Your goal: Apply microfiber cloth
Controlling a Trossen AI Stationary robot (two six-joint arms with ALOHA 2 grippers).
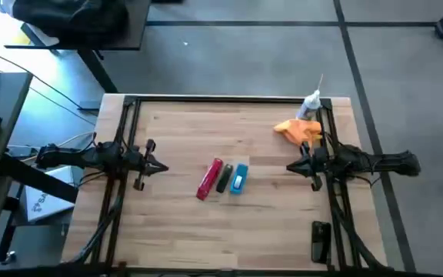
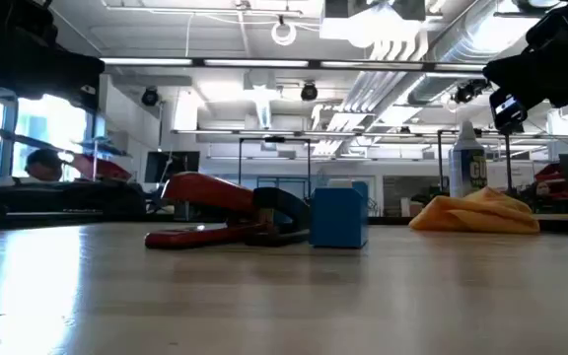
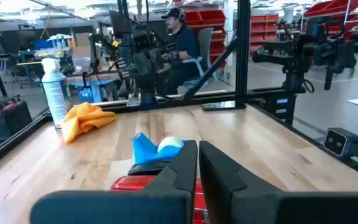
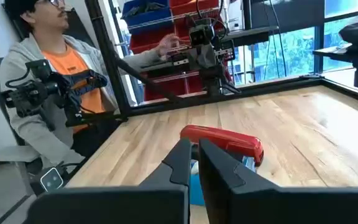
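The orange microfiber cloth lies crumpled on the table at the far right, beside a small white spray bottle; both show in the low view, the cloth and the bottle. At mid-table lie a red bar, a dark piece and a blue block. My left gripper hovers shut at the left, pointing at these. My right gripper hovers shut at the right, a little nearer than the cloth. Neither touches anything.
A dark frame borders the table on the left, far and right sides. A black object lies near the front right corner. A person sits beyond the table's left side in the right wrist view. Bare wood spans the near half.
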